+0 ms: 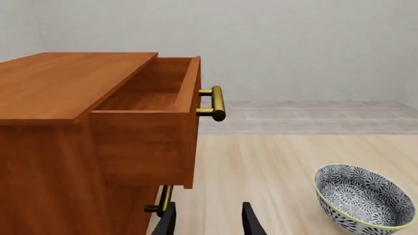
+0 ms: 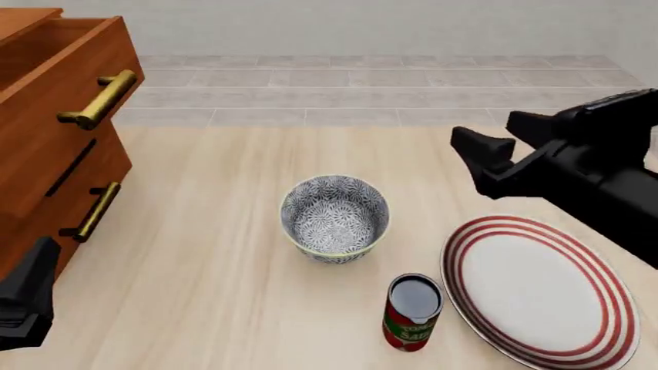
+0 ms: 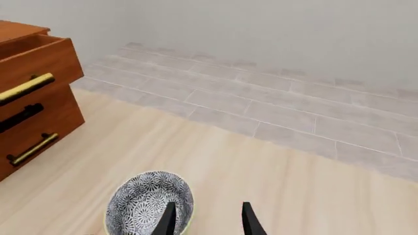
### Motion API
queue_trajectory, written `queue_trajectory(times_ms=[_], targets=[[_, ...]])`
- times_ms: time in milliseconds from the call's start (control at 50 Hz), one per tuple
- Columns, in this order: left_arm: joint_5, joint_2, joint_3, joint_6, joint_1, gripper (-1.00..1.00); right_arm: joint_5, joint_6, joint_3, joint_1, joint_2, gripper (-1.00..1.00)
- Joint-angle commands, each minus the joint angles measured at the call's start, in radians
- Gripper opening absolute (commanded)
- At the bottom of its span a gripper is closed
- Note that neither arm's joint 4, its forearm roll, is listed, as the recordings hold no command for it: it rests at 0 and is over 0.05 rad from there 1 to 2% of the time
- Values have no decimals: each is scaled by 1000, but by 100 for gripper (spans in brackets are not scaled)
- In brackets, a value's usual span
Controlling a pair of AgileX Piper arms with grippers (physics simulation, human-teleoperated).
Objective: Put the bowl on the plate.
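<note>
- Grey-and-white patterned bowl (image 2: 335, 218) stands upright on the pale wood table (image 2: 206, 270), near the middle and away from all edges. Nothing is holding it.
- White plate (image 2: 538, 289) with red rings lies flat toward the near right corner of the table, apart from the bowl. It carries nothing.
- Red-and-green can (image 2: 414, 311) stands upright between bowl and plate, toward the near edge. It sits just beside the plate rim; I cannot tell whether they touch.
- Wooden drawer chest (image 2: 57, 131) is at the left edge, with its top drawer pulled out.
- Right end effector (image 3: 207, 218): fingers spread moderately wide, nothing between them. In the front view it hangs above the table, beyond the plate and to the right of the bowl. In its wrist view the bowl sits at the lower left, beyond the fingers.
- Left end effector (image 1: 207, 220): fingers apart and empty, low near the chest at the left edge, well apart from the bowl.
- Step in hand, as judged: approach. Bowl not yet grasped and nothing lifted, so the task is barely begun.
- Next move, as judged: lower the right end effector over the bowl wall nearest it, one finger inside and one outside, and close.
- Lift high enough to clear the can, carry toward the near right corner, and set the bowl down centred on the plate.
</note>
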Motion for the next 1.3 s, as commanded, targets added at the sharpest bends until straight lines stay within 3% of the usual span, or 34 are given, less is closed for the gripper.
queue_trajectory(times_ms=[20, 60, 140, 160, 220, 240, 420, 540, 620, 940, 1300], targets=[[0, 0, 0, 0, 0, 100, 75, -22, -179, 94, 209, 100], [0, 0, 0, 0, 0, 100, 97, 16, -209, 108, 232, 100], [0, 0, 0, 0, 0, 100, 131, 13, -261, 142, 289, 100], [0, 0, 0, 0, 0, 100, 156, 45, -294, 171, 328, 100], [0, 0, 0, 0, 0, 100, 183, 42, -336, 186, 376, 100], [0, 0, 0, 0, 0, 100, 192, 9, -357, 181, 402, 100], [0, 0, 0, 0, 0, 100, 280, 29, -463, 193, 514, 100], [0, 0, 0, 0, 0, 100, 347, -3, -528, 144, 581, 100], [0, 0, 0, 0, 0, 100, 400, 15, -567, 122, 639, 100], [0, 0, 0, 0, 0, 100, 459, -45, -628, 70, 751, 100], [0, 0, 0, 0, 0, 100, 441, -25, -596, 81, 816, 100]])
